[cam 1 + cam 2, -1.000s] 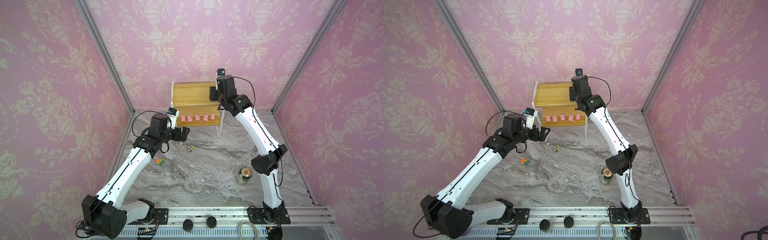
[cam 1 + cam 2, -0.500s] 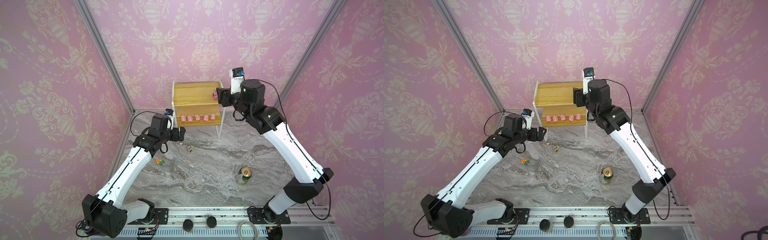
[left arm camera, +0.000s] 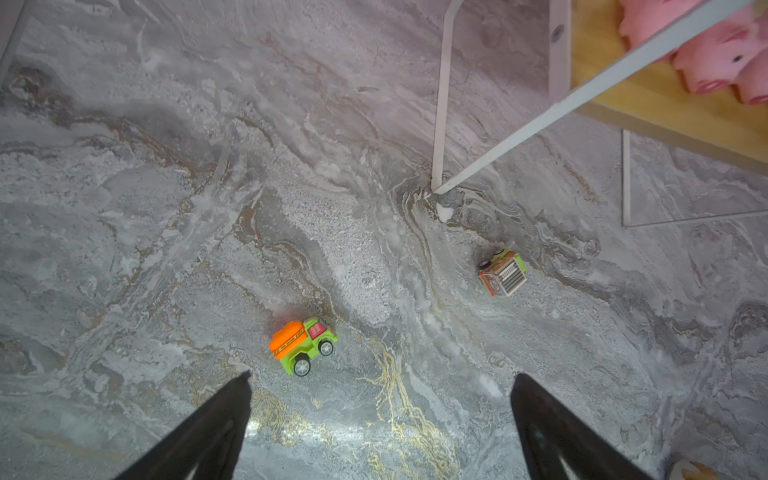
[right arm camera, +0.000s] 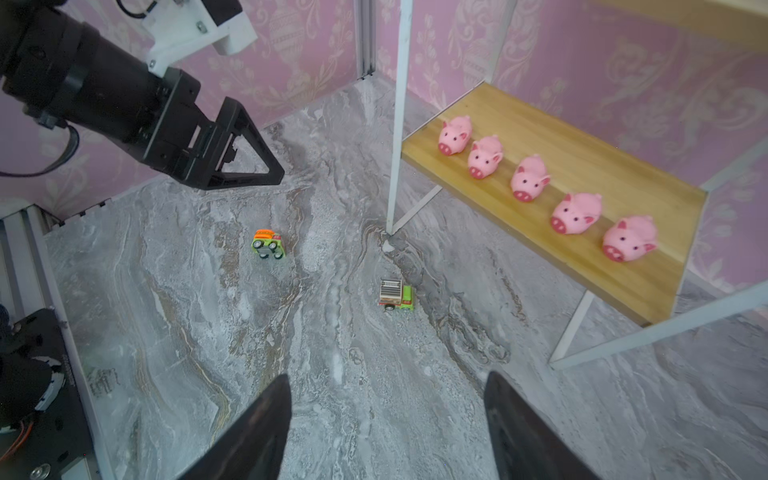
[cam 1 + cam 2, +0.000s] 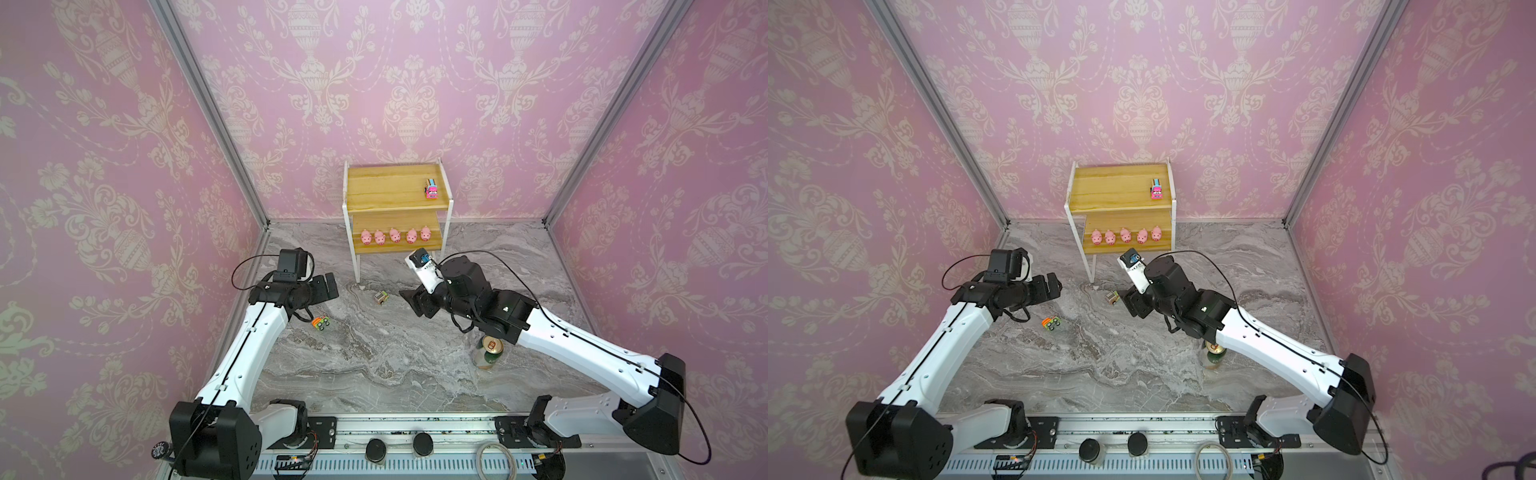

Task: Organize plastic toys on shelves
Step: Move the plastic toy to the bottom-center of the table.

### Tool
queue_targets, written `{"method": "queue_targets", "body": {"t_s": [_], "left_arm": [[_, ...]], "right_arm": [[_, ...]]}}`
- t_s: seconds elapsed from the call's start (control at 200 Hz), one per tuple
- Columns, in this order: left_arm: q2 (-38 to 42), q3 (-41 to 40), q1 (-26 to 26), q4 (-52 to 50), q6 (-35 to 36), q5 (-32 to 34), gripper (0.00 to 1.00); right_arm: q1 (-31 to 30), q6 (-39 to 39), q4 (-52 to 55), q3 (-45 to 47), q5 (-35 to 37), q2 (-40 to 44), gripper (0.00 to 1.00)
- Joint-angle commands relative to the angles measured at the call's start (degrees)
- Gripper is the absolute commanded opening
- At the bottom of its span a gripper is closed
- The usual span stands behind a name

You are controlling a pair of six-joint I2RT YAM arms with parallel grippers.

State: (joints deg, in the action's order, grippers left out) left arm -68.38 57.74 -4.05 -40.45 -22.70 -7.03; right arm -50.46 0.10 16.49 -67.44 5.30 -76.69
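The shelves [image 5: 374,195] stand at the back wall. A pink-blue truck [image 5: 431,189] rests on the top board, and several pink pigs [image 5: 395,235] line the lower board [image 4: 623,257]. On the marble floor lie an orange-green truck [image 5: 321,322] [image 3: 302,344] and a brown-green truck [image 5: 380,297] [image 4: 396,295]. My left gripper [image 5: 328,286] [image 3: 382,376] hangs open and empty well above the floor near the orange-green truck. My right gripper [image 5: 415,305] [image 4: 388,376] is open and empty, high over the floor and a short way right of the brown-green truck.
A green-gold can [image 5: 489,351] stands on the floor, partly under my right forearm. Thin white shelf legs [image 3: 440,104] reach the floor near the brown-green truck. Pink walls close in both sides and the back.
My right arm has left the top shelf and swung down toward the brown-green truck, its jaws opening wider. The pink-blue truck stays on the top board. The left gripper drew back slightly.
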Motion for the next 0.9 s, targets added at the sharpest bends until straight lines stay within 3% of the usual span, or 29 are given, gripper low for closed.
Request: {"method": "queue_targets", "body": {"t_s": [0.0,0.215,0.485,0.891], "left_arm": [[-0.4,-2.5,1.1,-0.8,-2.8,-4.0,0.99],[-2.0,-4.9,1.8,1.8,-2.9,-7.0,0.99],[-2.1,-6.3,3.0,2.2,-1.7,-6.1,0.99],[-1.8,-6.7,3.6,3.1,-1.5,-6.6,0.99]], "right_arm": [[-1.0,-1.0,-1.7,2.3,-4.8,-4.6,0.73],[-2.0,-3.6,-4.0,0.7,-4.4,-18.4,0.74],[-1.7,-12.5,2.8,-14.2,1.5,-34.1,0.78],[1.4,-8.3,1.3,-24.6,3.8,-45.6,0.83]]}}
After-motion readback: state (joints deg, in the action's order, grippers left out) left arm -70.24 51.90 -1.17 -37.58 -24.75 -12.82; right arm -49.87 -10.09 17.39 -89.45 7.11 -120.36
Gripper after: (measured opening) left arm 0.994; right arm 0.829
